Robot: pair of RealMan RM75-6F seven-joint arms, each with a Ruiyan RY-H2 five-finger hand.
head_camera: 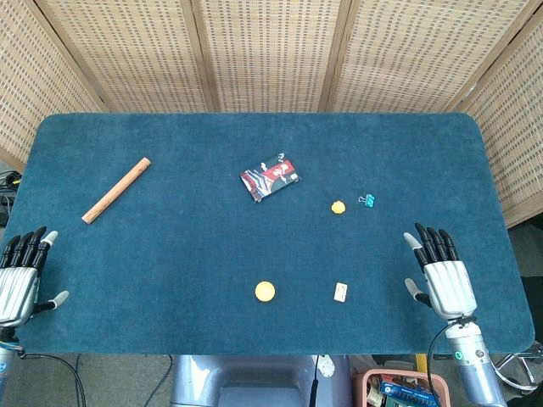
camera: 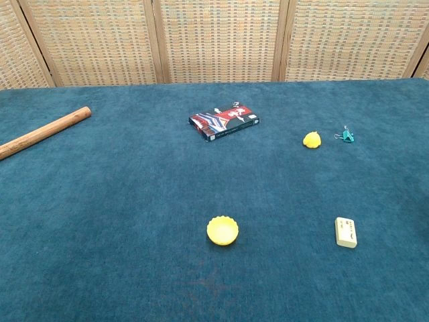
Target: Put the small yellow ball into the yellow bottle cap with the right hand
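Small yellow ball (head_camera: 338, 207) toward the table's right side, ahead and inward of the right hand (head_camera: 441, 275), held flat above the table, fingers apart, empty, near the front right corner. Yellow bottle cap (head_camera: 265, 292) by the front edge, mouth up. Closest: teal clip (head_camera: 368, 200), pale eraser (head_camera: 341, 292); path unobstructed. Left hand (head_camera: 20, 275) far, likewise empty.

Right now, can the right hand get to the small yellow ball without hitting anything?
Probably yes. The right hand is held open above the table near its edge, and the small yellow ball lies on bare cloth ahead of it. Only the teal binder clip sits beside the ball, apart from it.
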